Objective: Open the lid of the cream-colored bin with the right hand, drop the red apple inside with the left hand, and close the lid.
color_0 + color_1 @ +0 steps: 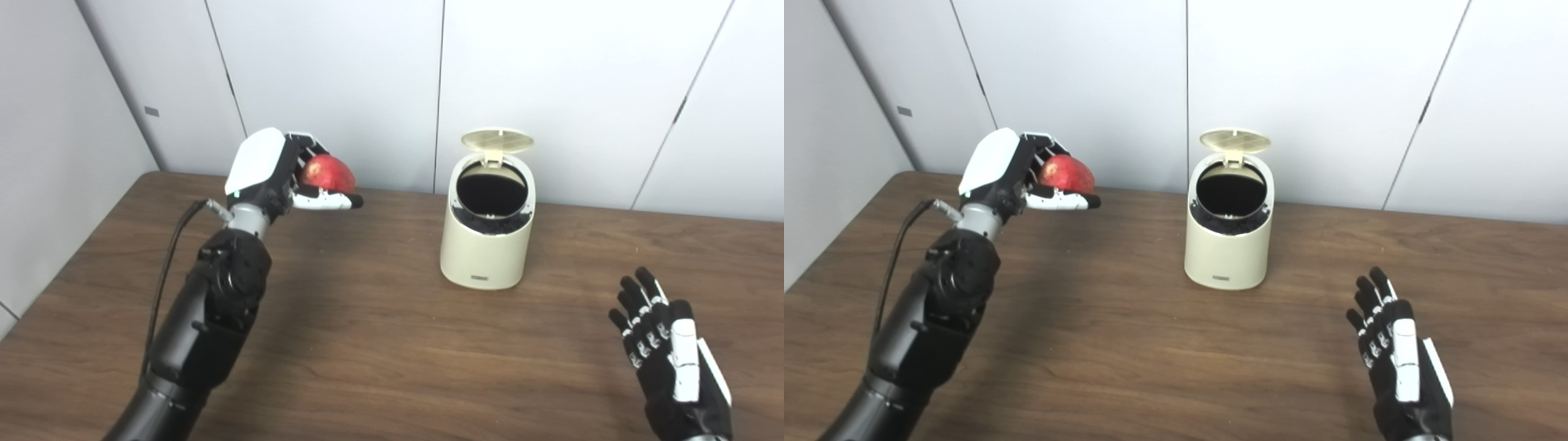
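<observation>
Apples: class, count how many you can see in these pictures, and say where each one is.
1. The red apple is held in the left hand, raised above the table, left of the open bin. The bin's dark inside could hide more.

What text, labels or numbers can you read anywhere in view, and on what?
None can be read.
Bin: a small dark label low on its front, too small and blurred to read.
Wall: a small grey plate at left, no legible marks.
Lid, apple, left hand, right hand, table: no text visible.
</observation>
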Tool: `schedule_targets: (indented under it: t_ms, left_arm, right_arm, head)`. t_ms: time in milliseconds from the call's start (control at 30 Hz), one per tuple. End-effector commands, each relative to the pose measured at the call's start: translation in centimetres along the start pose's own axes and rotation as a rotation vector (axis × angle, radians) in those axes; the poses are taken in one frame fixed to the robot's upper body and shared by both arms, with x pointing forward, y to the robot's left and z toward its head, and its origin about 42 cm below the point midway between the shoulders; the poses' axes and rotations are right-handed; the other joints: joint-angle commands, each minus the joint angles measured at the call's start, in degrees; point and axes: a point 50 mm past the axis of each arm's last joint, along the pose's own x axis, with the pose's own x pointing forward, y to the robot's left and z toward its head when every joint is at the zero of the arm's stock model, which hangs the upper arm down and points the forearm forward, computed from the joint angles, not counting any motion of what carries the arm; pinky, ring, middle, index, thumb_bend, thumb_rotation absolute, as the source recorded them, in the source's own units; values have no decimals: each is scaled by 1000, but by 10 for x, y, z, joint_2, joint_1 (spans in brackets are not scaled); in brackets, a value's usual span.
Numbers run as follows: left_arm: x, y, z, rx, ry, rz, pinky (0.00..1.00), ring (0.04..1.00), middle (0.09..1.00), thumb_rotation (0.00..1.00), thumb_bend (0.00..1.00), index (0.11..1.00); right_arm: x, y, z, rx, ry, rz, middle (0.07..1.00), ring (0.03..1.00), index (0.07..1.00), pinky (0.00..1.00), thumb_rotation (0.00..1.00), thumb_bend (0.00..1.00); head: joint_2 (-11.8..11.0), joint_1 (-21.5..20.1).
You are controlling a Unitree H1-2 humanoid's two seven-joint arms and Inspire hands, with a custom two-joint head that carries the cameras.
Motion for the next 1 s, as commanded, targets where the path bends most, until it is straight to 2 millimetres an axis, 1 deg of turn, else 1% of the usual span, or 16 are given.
schedule_targets:
  t_ms: [0,100,200,333,467,600,667,733,833,867,967]
  left_arm:
    - [4,20,21,-12,-87,138,345,420,517,0,474,492]
    - [-5,12,40,-53,-126,152,343,421,513,0,475,492]
    - [-14,8,58,-69,-165,155,323,409,500,0,473,502]
    - [-22,4,81,-98,-216,163,343,428,532,0,474,487]
    - [-26,-7,101,-141,-272,150,351,438,551,0,473,476]
    - [-24,-17,113,-162,-314,138,319,432,564,0,469,486]
    - [-22,-22,119,-175,-330,137,373,427,539,0,474,482]
    - [-19,-28,126,-200,-327,120,385,426,528,0,476,487]
    - [-13,-38,136,-232,-327,103,381,422,548,0,473,490]
    - [-11,-42,140,-240,-332,104,365,418,552,0,472,492]
    - [-4,-52,146,-258,-344,109,348,412,549,0,471,496]
  right_arm:
    - [6,4,13,-1,-91,4,968,993,974,978,975,492]
    - [6,6,13,7,-88,-2,957,985,963,970,947,490]
    - [5,8,11,6,-88,-4,960,987,968,974,942,480]
    - [4,10,12,7,-93,-10,957,982,968,972,932,493]
    - [5,10,15,40,-102,-16,960,981,964,970,912,502]
    - [4,8,15,27,-106,-24,966,983,969,999,936,516]
    - [3,8,14,22,-103,-28,961,981,966,1000,937,527]
    - [3,7,14,24,-102,-26,963,987,966,999,935,528]
    - [3,7,13,26,-100,-25,964,988,964,990,933,526]
    - [3,8,13,27,-99,-25,964,987,965,989,932,517]
    - [3,9,13,32,-91,-20,964,987,969,987,931,510]
  head:
    - [-1,-5]
    - [-8,-19]
    - [-15,-34]
    - [-16,-37]
    - [-22,-46]
    - [-29,-55]
    - [-32,-59]
    - [-33,-61]
    - [-33,-61]
    - [-33,-61]
    - [-35,-62]
